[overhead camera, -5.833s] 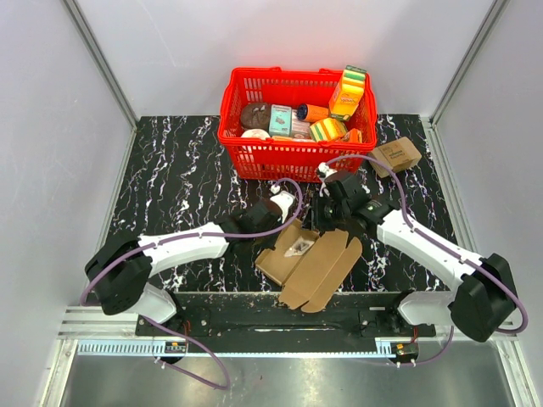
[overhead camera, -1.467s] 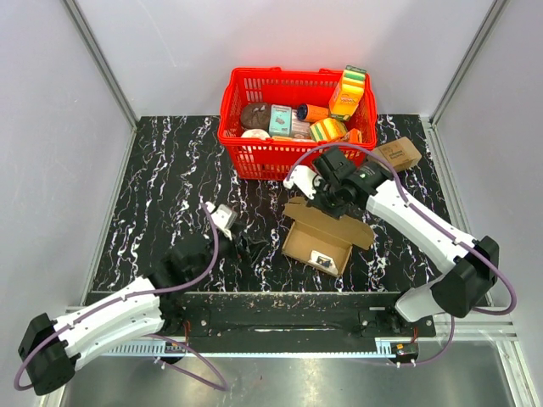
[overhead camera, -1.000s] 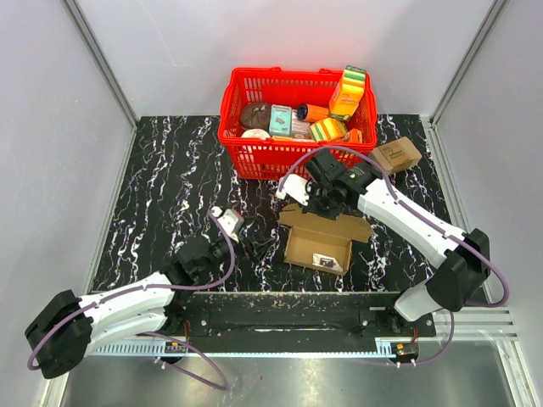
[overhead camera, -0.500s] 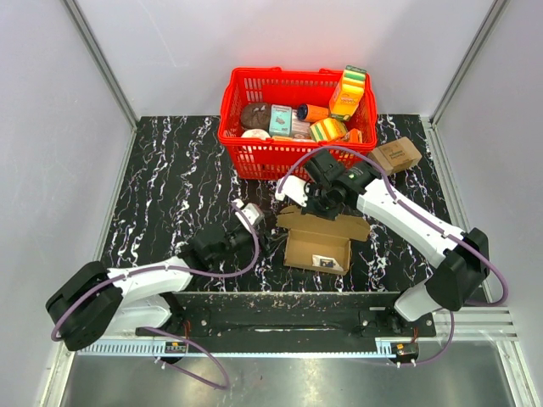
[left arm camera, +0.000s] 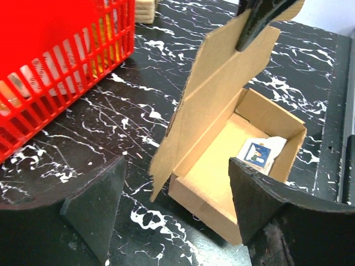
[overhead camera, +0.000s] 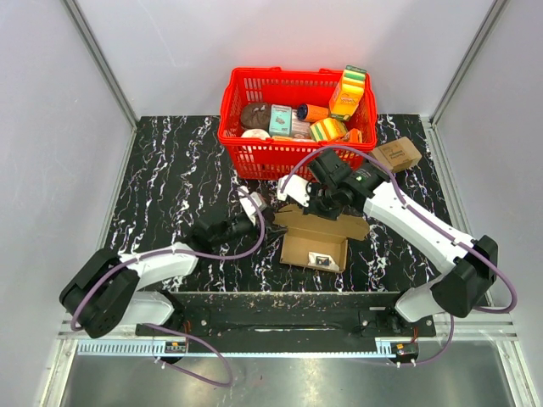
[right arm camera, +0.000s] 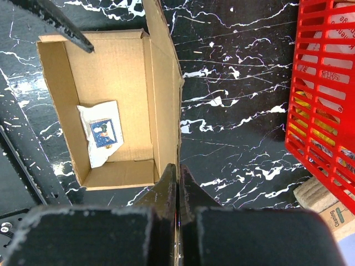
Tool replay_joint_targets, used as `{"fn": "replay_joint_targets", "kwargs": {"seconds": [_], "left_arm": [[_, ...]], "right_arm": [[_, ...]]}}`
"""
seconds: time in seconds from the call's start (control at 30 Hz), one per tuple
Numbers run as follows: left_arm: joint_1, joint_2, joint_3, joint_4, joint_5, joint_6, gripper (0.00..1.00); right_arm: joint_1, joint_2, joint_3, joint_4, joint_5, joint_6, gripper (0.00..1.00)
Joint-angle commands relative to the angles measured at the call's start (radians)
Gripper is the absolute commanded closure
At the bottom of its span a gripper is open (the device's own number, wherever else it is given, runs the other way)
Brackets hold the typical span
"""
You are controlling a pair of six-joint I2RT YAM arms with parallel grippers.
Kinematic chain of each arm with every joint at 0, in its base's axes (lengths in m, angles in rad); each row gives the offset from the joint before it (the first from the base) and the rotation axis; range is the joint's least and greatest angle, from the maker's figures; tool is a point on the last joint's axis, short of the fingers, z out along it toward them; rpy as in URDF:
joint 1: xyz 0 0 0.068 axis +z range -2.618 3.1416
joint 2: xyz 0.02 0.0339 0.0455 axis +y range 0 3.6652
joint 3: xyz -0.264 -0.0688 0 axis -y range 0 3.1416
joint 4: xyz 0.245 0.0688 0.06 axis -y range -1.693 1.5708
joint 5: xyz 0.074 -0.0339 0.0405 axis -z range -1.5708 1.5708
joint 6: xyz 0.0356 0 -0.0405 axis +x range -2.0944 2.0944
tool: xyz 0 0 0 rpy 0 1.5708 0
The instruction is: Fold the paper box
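Observation:
The paper box [overhead camera: 316, 240] sits as a shallow open brown tray on the black marble table, with its lid flap [right arm camera: 163, 83] standing up along the far side. My right gripper [overhead camera: 316, 206] is shut on the top edge of that flap [left arm camera: 222, 83]; in the right wrist view its jaws [right arm camera: 177, 169] pinch the cardboard edge. My left gripper [overhead camera: 265, 219] hovers open just off the box's left end, with nothing between its fingers [left arm camera: 100, 199]. A white slip with a blue stamp [right arm camera: 102, 133] lies inside the tray.
A red basket [overhead camera: 254, 157] full of groceries stands just behind the box and close to both grippers. A small printed brown carton [overhead camera: 396, 154] lies at the back right. The table's front rail [overhead camera: 280, 301] runs close below the box.
My left arm has swung in from the front left to the box's left end, its jaws narrowing a little. My right gripper keeps its hold on the lid flap, barely shifting.

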Motion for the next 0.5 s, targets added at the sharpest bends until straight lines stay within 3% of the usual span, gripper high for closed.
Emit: {"fn": "replay_joint_targets", "kwargs": {"seconds": [0.0, 0.27, 0.47], "left_arm": [[0.005, 0.030, 0.068, 0.047, 0.120, 0.017, 0.24], [0.005, 0.070, 0.128, 0.009, 0.100, 0.019, 0.45], [0.006, 0.104, 0.146, -0.032, 0.089, 0.047, 0.51]], "right_arm": [[0.012, -0.033, 0.005, 0.023, -0.022, -0.088, 1.00], [0.013, -0.032, 0.002, 0.020, -0.023, -0.083, 1.00], [0.012, -0.035, 0.002, 0.017, -0.031, -0.080, 1.00]]}}
